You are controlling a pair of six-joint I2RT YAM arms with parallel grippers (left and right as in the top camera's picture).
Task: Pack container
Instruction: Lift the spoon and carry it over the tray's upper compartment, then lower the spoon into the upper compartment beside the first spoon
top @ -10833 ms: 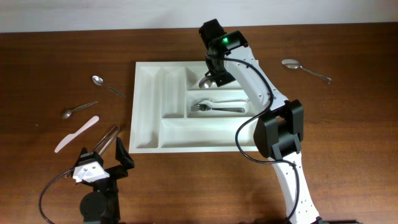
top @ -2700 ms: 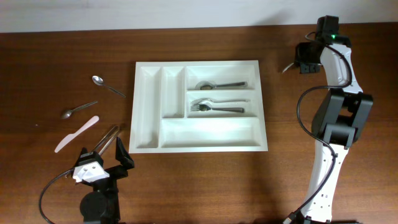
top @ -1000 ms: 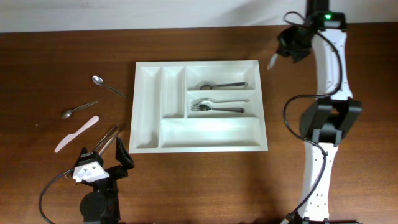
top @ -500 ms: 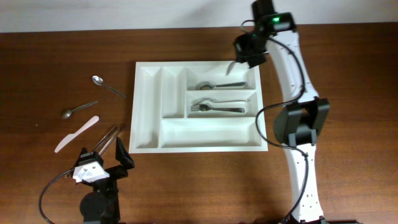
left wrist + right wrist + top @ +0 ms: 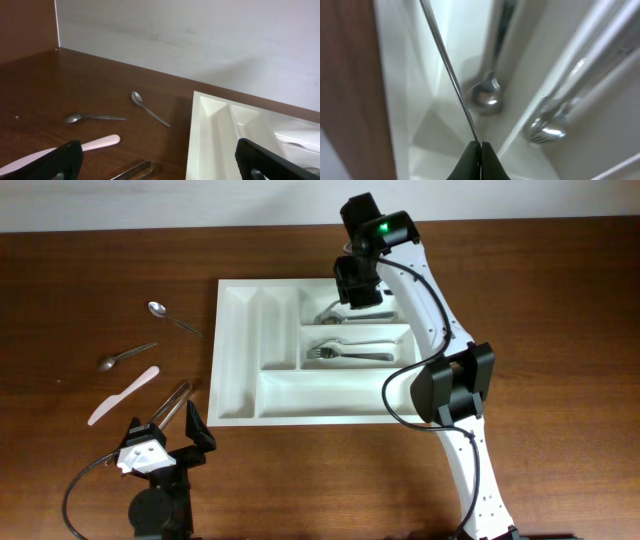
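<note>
Your right gripper [image 5: 476, 150] is clamped shut on a slim metal handle [image 5: 447, 70], probably a spoon's, though its head is out of frame. It hangs over the far right compartment of the white cutlery tray [image 5: 340, 395], where a spoon [image 5: 487, 97] lies, with a fork [image 5: 550, 125] in the compartment just nearer. The tray sits mid-table, and your left gripper [image 5: 163, 425] rests at the near left, jaws spread wide and holding nothing, beside tongs [image 5: 172, 400].
</note>
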